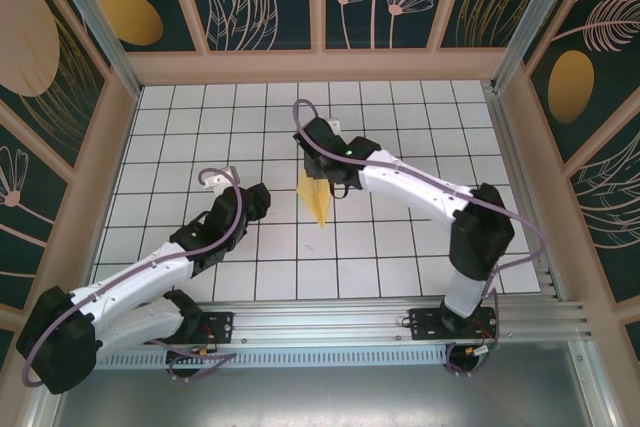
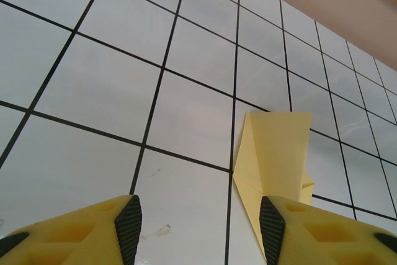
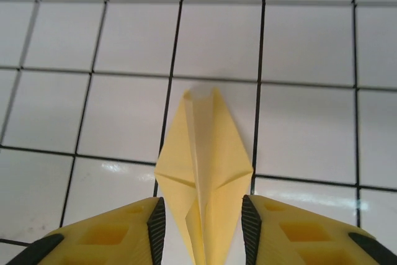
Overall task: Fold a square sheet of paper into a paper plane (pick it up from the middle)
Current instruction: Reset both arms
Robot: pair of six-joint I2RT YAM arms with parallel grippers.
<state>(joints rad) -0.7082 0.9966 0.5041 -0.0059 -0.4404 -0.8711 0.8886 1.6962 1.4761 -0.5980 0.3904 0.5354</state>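
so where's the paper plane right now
Top view: the paper plane lies mid-table on the white tiles, just under the right gripper, with the left gripper to its left.

Paper plane [image 1: 318,203] on table [image 1: 400,247], near centre

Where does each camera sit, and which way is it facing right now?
Top external: above and behind the robot, looking down on the table; left arm and right arm show.
Left wrist: looks obliquely across the table; the open left gripper shows.
Right wrist: looks down; the open right gripper flanks the paper plane.
Shared: all three views see the paper plane.
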